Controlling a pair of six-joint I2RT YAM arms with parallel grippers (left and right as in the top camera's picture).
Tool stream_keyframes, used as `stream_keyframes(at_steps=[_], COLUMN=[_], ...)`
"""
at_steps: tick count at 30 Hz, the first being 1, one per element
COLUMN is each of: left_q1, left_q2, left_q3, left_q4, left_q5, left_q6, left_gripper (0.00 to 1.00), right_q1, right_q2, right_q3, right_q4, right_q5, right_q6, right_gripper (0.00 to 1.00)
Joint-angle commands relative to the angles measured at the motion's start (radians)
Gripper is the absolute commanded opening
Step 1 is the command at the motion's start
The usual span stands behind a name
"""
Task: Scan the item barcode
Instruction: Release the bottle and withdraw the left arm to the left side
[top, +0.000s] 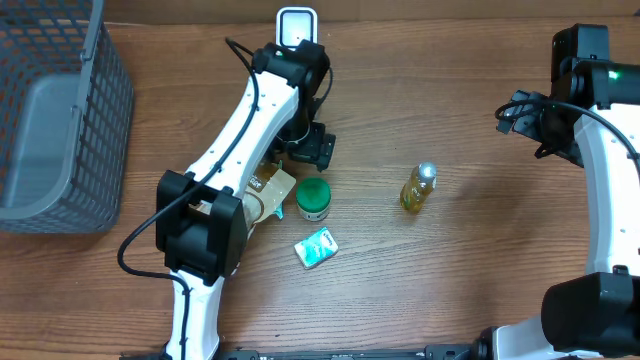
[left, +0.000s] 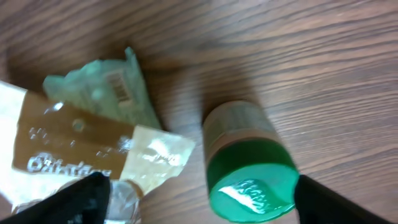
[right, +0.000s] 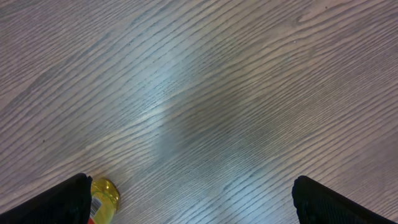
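Observation:
A jar with a green lid (left: 249, 168) stands on the wooden table, also seen from overhead (top: 313, 199). My left gripper (left: 199, 202) hovers over it, open, with the lid between the fingers and close to the right finger (left: 336, 205). In the overhead view the left gripper (top: 318, 152) sits just behind the jar. A teal packet (left: 106, 93) shows a barcode. A brown and clear packet (left: 74, 143) lies under the left finger. The white scanner (top: 296, 25) stands at the back edge. My right gripper (right: 189, 199) is open over bare table, with a yellow bottle (right: 104, 198) by its left finger.
A grey mesh basket (top: 60, 110) stands at the far left. The yellow bottle (top: 418, 187) lies right of the jar. The teal packet (top: 316, 247) lies in front of the jar, the brown packet (top: 272, 190) to its left. The right arm (top: 590, 120) stands along the right side.

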Motion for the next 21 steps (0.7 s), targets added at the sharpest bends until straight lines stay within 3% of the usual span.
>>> stream_keyframes(at_steps=[1,8,18,21], left_q1=[-0.006,0.052,0.312,0.379], left_q2=[-0.028,-0.121,-0.332,-0.341], left_q3=[-0.005,-0.004,-0.004,-0.004], left_q4=[0.019,0.083,0.128,0.109], left_q5=[0.017,0.016,0.016,0.016], left_q6=[-0.017,-0.044,-0.106,-0.106], left_gripper=[0.88,0.88,0.91,1.0], right_q1=[-0.003,-0.003,-0.003,-0.003], right_q2=[-0.036,-0.036,-0.036,-0.036], right_q3=[0.013,0.013,0.013,0.013], right_q4=[0.002,0.002,0.002,0.002], right_q5=[0.007,0.007,0.007,0.007], right_q6=[0.004,0.004,0.004,0.004], right_gripper=[1.0,1.0,1.0,1.0])
